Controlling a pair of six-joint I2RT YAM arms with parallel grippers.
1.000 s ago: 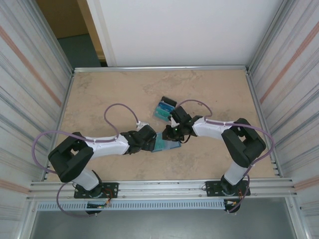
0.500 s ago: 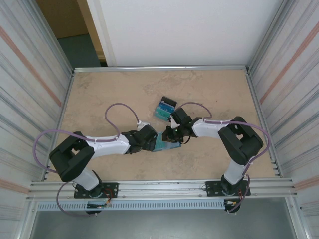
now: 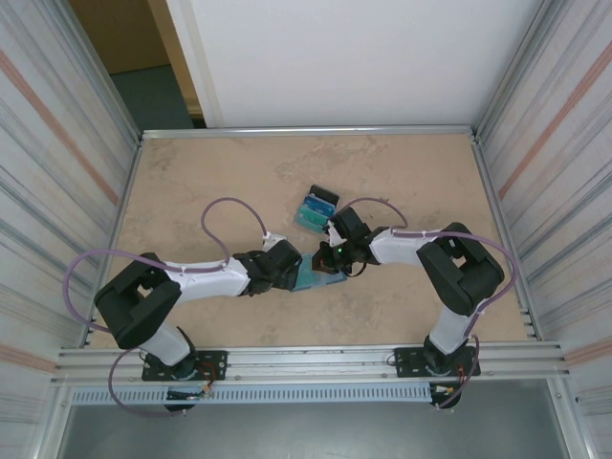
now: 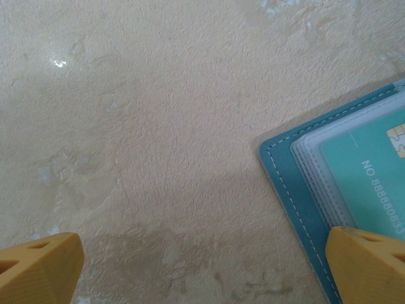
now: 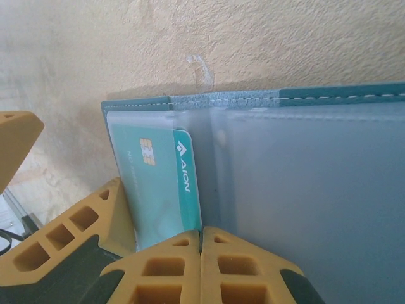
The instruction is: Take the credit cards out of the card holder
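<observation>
The card holder [image 3: 320,279] lies open on the table between the two arms, teal rim and pale lining [image 5: 297,190] up. A teal credit card [image 5: 161,183] sits in its left pocket and also appears in the left wrist view [image 4: 373,171]. My right gripper [image 5: 201,235] is shut, its tips meeting right at the card's near right corner; whether the card is pinched does not show. My left gripper [image 4: 202,272] is wide open and low at the holder's corner [image 4: 297,196], with one finger [image 4: 370,266] on the holder and the other on bare table.
A small clear tray [image 3: 312,214] with a black end [image 3: 324,198] lies just beyond the grippers, with blue and teal showing inside. Metal rails edge the table and corrugated walls stand on both sides. My left gripper's fingers [image 5: 69,237] crowd the card's left edge.
My right gripper's jaws have closed fully at the card's edge, and its wrist has shifted slightly. The left gripper and the card holder have stayed put.
</observation>
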